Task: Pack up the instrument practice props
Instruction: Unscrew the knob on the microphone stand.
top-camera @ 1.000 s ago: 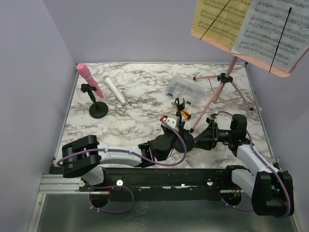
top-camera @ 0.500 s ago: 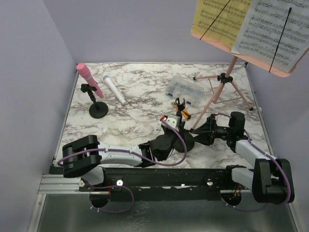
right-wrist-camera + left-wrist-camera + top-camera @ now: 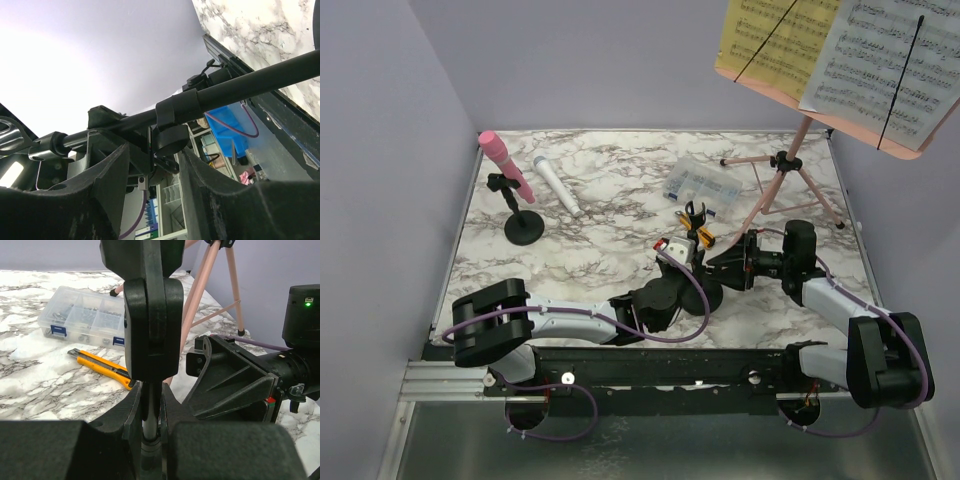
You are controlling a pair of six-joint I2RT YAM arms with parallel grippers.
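A black mic holder [image 3: 692, 216] stands near the table's middle. My left gripper [image 3: 150, 407] is shut on its thin stem [image 3: 150, 415], below the clip [image 3: 152, 315]. My right gripper [image 3: 722, 266] has come in from the right. Its fingers [image 3: 115, 175] stand either side of the round knob [image 3: 171, 141] on the holder's rod, with a gap on the left side. A pink microphone [image 3: 504, 163] sits in a second holder [image 3: 524, 228] at the far left, and a white microphone [image 3: 557, 187] lies beside it. The pink music rack [image 3: 782, 185] carries yellow and white sheet-music pages [image 3: 840, 55].
A clear compartment box [image 3: 700, 184] lies behind the held holder, with a yellow-and-black utility knife [image 3: 702, 238] just in front of it. The tripod's legs [image 3: 738, 235] reach down close to both grippers. Purple walls close in the left, right and back.
My right gripper has swung left and away from me towards the held mic holder, and its jaws have narrowed around the knob. The left gripper keeps its hold and has barely moved.
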